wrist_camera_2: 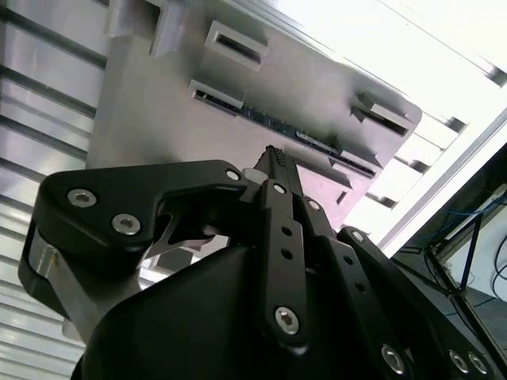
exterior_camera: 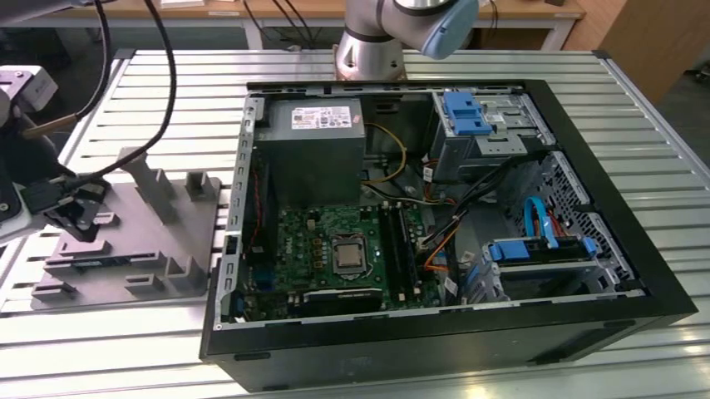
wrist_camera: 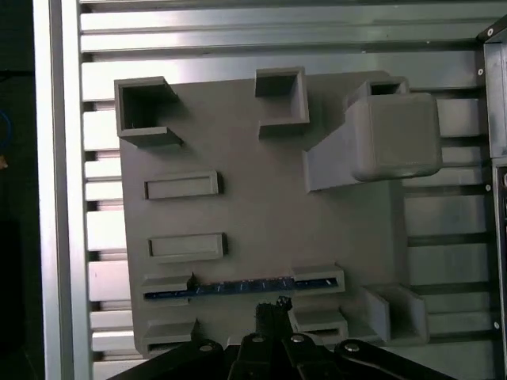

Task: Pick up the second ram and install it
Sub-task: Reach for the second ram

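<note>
The second ram (wrist_camera: pixel 245 286) is a thin dark blue-green stick standing on edge in a slot of the grey moulded tray (wrist_camera: pixel 261 214). It also shows in the second wrist view as the ram (wrist_camera_2: pixel 277 127), and in the exterior view as the ram (exterior_camera: pixel 98 262) near the tray's front. My gripper (wrist_camera: pixel 273 305) hovers over the tray just beside the stick, apart from it. Its black fingers (wrist_camera_2: pixel 273 162) are shut together with nothing between them. In the exterior view the gripper (exterior_camera: pixel 72 220) hangs over the tray (exterior_camera: pixel 145 241) at the exterior view's left.
An open computer case (exterior_camera: pixel 444 224) lies at the exterior view's right of the tray, with a green motherboard (exterior_camera: pixel 332 249) and long black memory slots (exterior_camera: pixel 400 245). Upright posts (exterior_camera: pixel 150 183) rise from the tray. The ribbed metal table (exterior_camera: pixel 133 332) surrounds both.
</note>
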{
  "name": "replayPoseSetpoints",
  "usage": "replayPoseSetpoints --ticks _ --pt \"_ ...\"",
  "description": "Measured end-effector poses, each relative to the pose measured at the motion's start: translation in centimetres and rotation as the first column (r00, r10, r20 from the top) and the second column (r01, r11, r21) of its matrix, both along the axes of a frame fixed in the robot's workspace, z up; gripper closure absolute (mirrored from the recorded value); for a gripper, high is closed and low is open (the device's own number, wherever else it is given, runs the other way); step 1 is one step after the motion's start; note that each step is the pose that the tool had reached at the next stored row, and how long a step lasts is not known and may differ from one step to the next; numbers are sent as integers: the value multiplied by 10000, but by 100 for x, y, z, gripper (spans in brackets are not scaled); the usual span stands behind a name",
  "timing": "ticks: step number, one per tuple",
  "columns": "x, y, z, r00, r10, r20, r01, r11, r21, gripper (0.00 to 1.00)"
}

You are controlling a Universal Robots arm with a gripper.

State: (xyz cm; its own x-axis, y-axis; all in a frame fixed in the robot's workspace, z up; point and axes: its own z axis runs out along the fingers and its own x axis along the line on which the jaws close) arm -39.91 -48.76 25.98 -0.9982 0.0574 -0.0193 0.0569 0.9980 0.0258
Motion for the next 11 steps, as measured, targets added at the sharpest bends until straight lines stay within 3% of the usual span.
replayPoseSetpoints --ticks 3,8,11 --pt "0 -12 -54 9999 168 -5 -168 9999 -1 90" --pt "2 -12 -134 9945 1046 -5 -1046 9945 -1 90" --pt "2 -12 -193 9941 1089 -5 -1089 9941 -1 90"
